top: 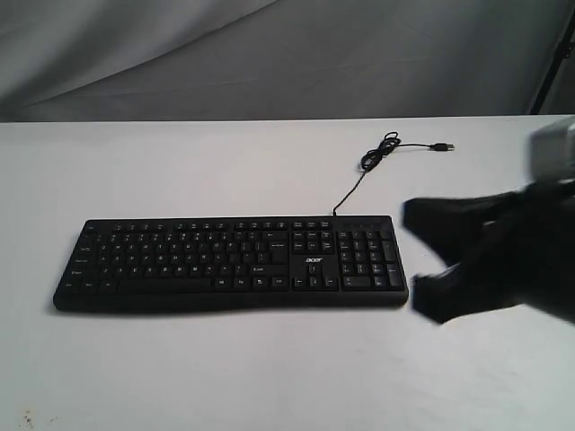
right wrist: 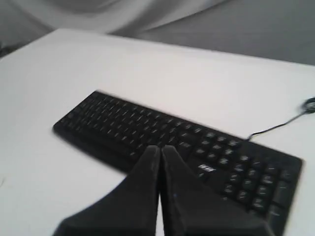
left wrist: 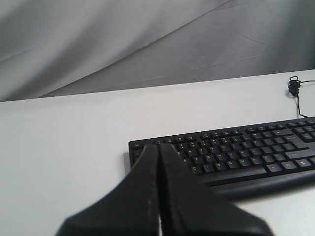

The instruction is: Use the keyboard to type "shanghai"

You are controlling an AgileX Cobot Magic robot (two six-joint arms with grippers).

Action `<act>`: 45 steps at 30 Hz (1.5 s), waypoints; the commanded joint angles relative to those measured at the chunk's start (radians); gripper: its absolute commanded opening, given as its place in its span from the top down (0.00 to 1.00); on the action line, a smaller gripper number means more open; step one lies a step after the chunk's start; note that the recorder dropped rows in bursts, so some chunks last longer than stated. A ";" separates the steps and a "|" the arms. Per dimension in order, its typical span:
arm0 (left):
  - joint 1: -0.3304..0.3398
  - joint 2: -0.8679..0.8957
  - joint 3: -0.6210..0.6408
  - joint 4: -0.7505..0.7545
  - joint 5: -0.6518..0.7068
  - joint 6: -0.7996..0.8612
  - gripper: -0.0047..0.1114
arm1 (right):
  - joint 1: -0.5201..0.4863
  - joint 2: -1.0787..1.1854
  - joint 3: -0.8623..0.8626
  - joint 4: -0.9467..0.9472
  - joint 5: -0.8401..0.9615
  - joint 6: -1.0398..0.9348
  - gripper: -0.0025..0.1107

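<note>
The black keyboard (top: 229,260) lies flat on the white table (top: 269,377), number pad to the right, with a white logo (top: 313,261). My right gripper (top: 420,256) shows as a blurred black shape just off the keyboard's right end. In the right wrist view its fingers (right wrist: 147,167) meet at the tips, so the gripper (right wrist: 160,147) is shut and empty above the keyboard (right wrist: 147,123). The left gripper (left wrist: 159,145) is also shut and empty, its tips in front of the left end of the keyboard (left wrist: 246,150). It does not show in the exterior view.
The thin black cable (top: 377,157) runs from the keyboard's back edge, coils, and ends in a loose USB plug (top: 442,145). Grey cloth (top: 269,54) hangs behind the table's far edge. A dark post (top: 552,63) stands at the far right.
</note>
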 commanded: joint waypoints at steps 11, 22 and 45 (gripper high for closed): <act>-0.005 -0.003 0.004 0.001 -0.005 -0.003 0.96 | 0.282 0.757 -0.596 -0.238 0.198 -0.023 0.98; -0.005 -0.003 0.004 0.001 -0.005 -0.003 0.96 | 0.327 1.055 -0.945 -0.165 0.303 -0.109 0.98; -0.005 -0.003 0.004 0.001 -0.005 -0.003 0.96 | 0.285 1.359 -1.301 0.249 0.334 -0.453 0.98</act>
